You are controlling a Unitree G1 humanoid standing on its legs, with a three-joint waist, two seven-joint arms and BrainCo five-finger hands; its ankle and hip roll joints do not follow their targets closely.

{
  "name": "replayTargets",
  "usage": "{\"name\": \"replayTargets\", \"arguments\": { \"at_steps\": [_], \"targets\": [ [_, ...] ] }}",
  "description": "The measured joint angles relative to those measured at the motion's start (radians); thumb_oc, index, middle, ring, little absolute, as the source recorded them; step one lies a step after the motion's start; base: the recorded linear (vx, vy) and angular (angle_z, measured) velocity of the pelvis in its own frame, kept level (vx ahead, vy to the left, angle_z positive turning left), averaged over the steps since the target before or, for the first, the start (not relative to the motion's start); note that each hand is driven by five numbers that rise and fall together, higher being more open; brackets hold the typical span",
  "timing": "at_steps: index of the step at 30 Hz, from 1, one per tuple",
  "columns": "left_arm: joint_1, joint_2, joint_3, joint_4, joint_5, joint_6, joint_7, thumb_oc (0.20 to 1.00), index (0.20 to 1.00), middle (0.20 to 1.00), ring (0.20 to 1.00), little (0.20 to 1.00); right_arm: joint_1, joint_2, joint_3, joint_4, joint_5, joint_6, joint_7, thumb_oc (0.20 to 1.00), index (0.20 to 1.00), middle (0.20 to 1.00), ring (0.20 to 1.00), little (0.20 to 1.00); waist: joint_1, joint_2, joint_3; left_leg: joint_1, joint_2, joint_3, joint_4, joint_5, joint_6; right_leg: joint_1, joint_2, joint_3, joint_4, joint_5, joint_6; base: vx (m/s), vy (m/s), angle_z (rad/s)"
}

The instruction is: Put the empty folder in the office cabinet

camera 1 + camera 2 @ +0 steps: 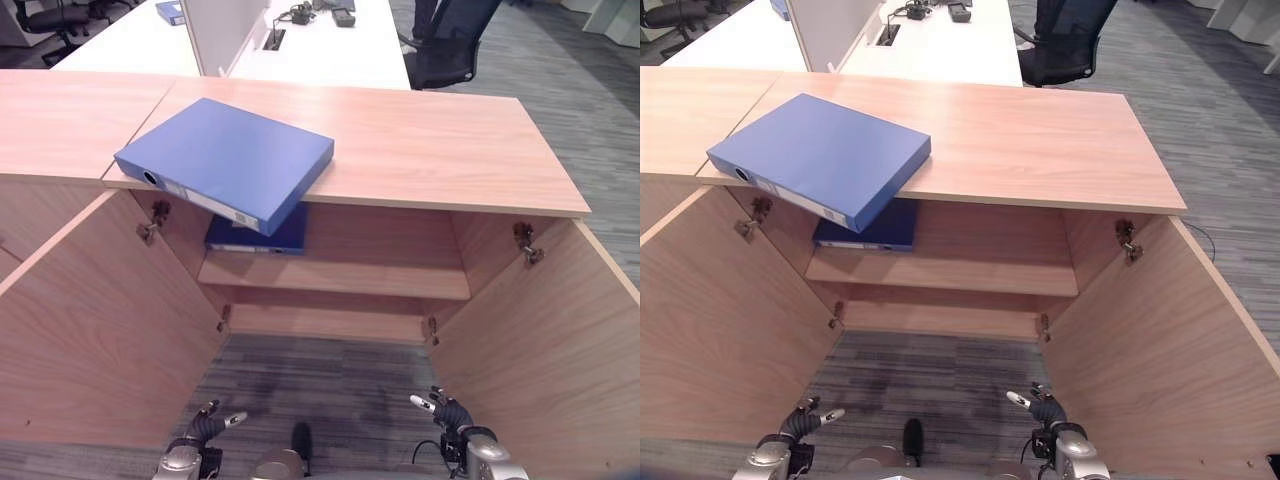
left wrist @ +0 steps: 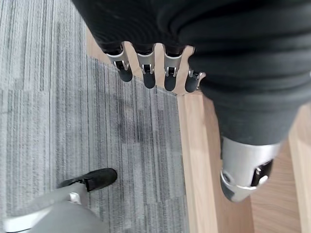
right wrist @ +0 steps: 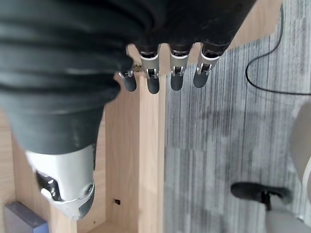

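A blue folder (image 1: 225, 160) lies flat on the wooden cabinet top (image 1: 420, 140), its near corner jutting past the front edge. Below it, a second blue folder (image 1: 262, 235) lies on the upper shelf (image 1: 340, 275) of the open cabinet. Both cabinet doors stand wide open. My left hand (image 1: 205, 425) hangs well above the floor beside the left door (image 1: 90, 320), fingers (image 2: 146, 73) relaxed and holding nothing. My right hand (image 1: 450, 415) hangs by the right door (image 1: 560, 340), fingers (image 3: 153, 80) also loose and empty. Both hands are below the top folder.
A white desk (image 1: 300, 40) with a divider, small devices and another blue folder (image 1: 170, 12) stands behind the cabinet. A dark office chair (image 1: 445, 40) sits at the back right. Grey carpet (image 1: 320, 380) lies between the open doors.
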Motion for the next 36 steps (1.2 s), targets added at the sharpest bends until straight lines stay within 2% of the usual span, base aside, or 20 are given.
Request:
{"name": "replayTargets", "arguments": {
  "at_steps": [1,2,3,6,7,8,9,10,12,14,17,19,20,25,36],
  "targets": [
    [0.0,-0.001,-0.001,-0.001,0.0,0.0,0.0,1.0,1.0,1.0,1.0,1.0,0.009,0.001,0.001,0.001,0.0,0.001,0.001,1.0,1.0,1.0,1.0,1.0,0.0,0.003,0.003,0.005,0.001,0.005,-0.003,-0.011,0.003,-0.012,-0.008,-0.012,-0.01,-0.011,-0.007,0.16,0.023,-0.2],
    [0.006,-0.003,-0.001,0.002,0.0,0.003,0.0,1.0,1.0,1.0,1.0,1.0,0.011,0.0,0.0,-0.001,0.0,0.001,0.001,1.0,1.0,1.0,1.0,1.0,-0.004,0.006,0.004,0.008,0.004,0.007,-0.002,-0.013,0.006,-0.015,-0.013,-0.034,-0.061,-0.04,-0.018,0.09,-0.01,-0.19],
    [0.008,-0.003,0.0,0.002,0.0,0.003,0.0,1.0,1.0,1.0,1.0,1.0,0.009,0.0,0.001,-0.002,0.0,0.001,0.001,1.0,1.0,1.0,1.0,1.0,-0.006,0.008,0.007,0.005,0.004,0.009,-0.004,-0.011,0.007,-0.016,-0.012,-0.044,-0.131,-0.043,-0.018,0.13,-0.012,-0.06],
    [-0.003,-0.004,0.0,0.001,0.0,0.002,0.001,1.0,1.0,1.0,1.0,1.0,0.022,-0.001,0.007,0.0,0.0,0.006,0.001,1.0,1.0,1.0,1.0,1.0,-0.02,0.006,0.016,0.008,0.006,0.005,-0.009,-0.013,0.005,-0.026,0.012,-0.066,-0.35,-0.039,-0.019,0.11,-0.031,0.02],
    [0.003,-0.004,0.001,0.008,0.0,0.002,0.002,1.0,1.0,1.0,1.0,1.0,0.02,-0.001,0.014,0.002,0.0,0.006,0.001,1.0,1.0,1.0,1.0,1.0,-0.034,0.002,0.015,0.001,0.004,0.003,-0.01,-0.009,-0.004,-0.019,0.031,-0.063,-0.464,-0.031,-0.014,0.04,-0.026,0.27],
    [0.004,-0.005,0.001,0.005,0.0,0.003,0.001,1.0,1.0,1.0,1.0,1.0,0.031,0.0,0.015,0.001,0.0,0.007,0.0,1.0,1.0,1.0,1.0,1.0,-0.052,-0.01,0.016,0.002,-0.007,-0.009,-0.01,-0.007,-0.011,-0.009,0.042,-0.06,-0.571,-0.014,-0.014,0.02,-0.025,0.4],
    [0.009,-0.008,0.0,-0.009,0.001,0.0,0.001,1.0,1.0,1.0,1.0,1.0,0.048,0.001,0.015,0.001,0.0,0.007,-0.001,1.0,1.0,1.0,1.0,1.0,-0.052,-0.023,0.012,0.007,-0.018,-0.014,-0.01,-0.008,-0.015,-0.004,0.043,-0.06,-0.597,-0.004,-0.022,0.02,-0.036,0.42],
    [0.014,-0.013,0.0,-0.014,0.001,-0.002,0.001,1.0,1.0,1.0,1.0,1.0,0.059,-0.001,0.015,0.001,0.0,0.008,-0.001,1.0,1.0,1.0,1.0,1.0,-0.05,-0.032,0.004,0.013,-0.022,-0.019,-0.01,-0.01,-0.021,0.001,0.042,-0.054,-0.592,0.019,-0.052,0.02,-0.041,0.23],
    [0.02,-0.013,0.0,-0.02,0.001,-0.002,0.002,1.0,1.0,1.0,1.0,1.0,0.056,-0.002,0.013,0.001,0.0,0.007,-0.002,1.0,1.0,1.0,1.0,1.0,-0.048,-0.03,0.002,0.014,-0.013,-0.021,-0.01,-0.012,-0.038,-0.004,0.051,-0.055,-0.597,0.058,-0.07,0.01,-0.051,0.06],
    [0.04,-0.016,-0.001,-0.025,0.0,-0.001,0.003,1.0,1.0,1.0,1.0,1.0,0.052,-0.009,0.008,0.0,0.0,0.007,-0.002,1.0,1.0,1.0,1.0,1.0,-0.047,-0.012,-0.011,0.013,0.011,-0.024,-0.01,-0.011,-0.063,0.005,0.079,-0.059,-0.639,0.076,-0.079,0.0,-0.053,-0.04],
    [0.054,-0.017,-0.002,-0.032,0.001,0.0,0.002,1.0,1.0,1.0,1.0,1.0,0.057,-0.019,0.008,-0.001,0.0,0.007,-0.004,1.0,1.0,1.0,1.0,1.0,-0.053,-0.001,-0.018,0.015,0.026,-0.032,-0.01,-0.017,-0.085,0.05,0.102,-0.064,-0.708,0.144,-0.118,0.01,-0.031,0.04],
    [0.05,-0.02,-0.002,-0.038,0.001,-0.001,0.002,1.0,1.0,1.0,1.0,1.0,0.072,-0.026,0.007,-0.001,0.0,0.007,-0.005,1.0,1.0,1.0,1.0,1.0,-0.055,0.007,-0.033,0.018,0.038,-0.035,-0.01,-0.022,-0.103,0.065,0.115,-0.073,-0.732,0.154,-0.135,0.01,-0.079,0.07],
    [0.051,-0.027,-0.002,-0.038,0.002,-0.001,0.003,1.0,1.0,1.0,1.0,1.0,0.079,-0.028,0.007,-0.001,0.0,0.007,-0.005,1.0,1.0,1.0,1.0,1.0,-0.057,0.015,-0.047,0.022,0.046,-0.037,-0.01,-0.022,-0.109,0.071,0.123,-0.077,-0.732,0.154,-0.138,0.0,-0.078,0.02],
    [0.043,-0.048,-0.002,-0.039,0.027,-0.002,0.0,1.0,1.0,1.0,1.0,1.0,0.085,-0.028,0.009,-0.001,0.0,0.007,-0.004,1.0,1.0,1.0,1.0,1.0,-0.059,0.018,-0.058,0.045,0.05,-0.038,-0.01,-0.031,-0.122,0.093,0.128,-0.077,-0.732,0.147,-0.153,0.01,-0.042,0.0],
    [0.05,-0.054,-0.011,-0.038,0.027,-0.001,-0.001,1.0,1.0,1.0,1.0,1.0,0.086,-0.028,0.01,0.0,0.001,0.007,0.001,1.0,1.0,1.0,1.0,1.0,-0.056,0.026,-0.071,0.057,0.051,-0.04,-0.01,-0.038,-0.12,0.106,0.128,-0.076,-0.732,0.142,-0.155,0.01,-0.02,0.0]
  ]
}}
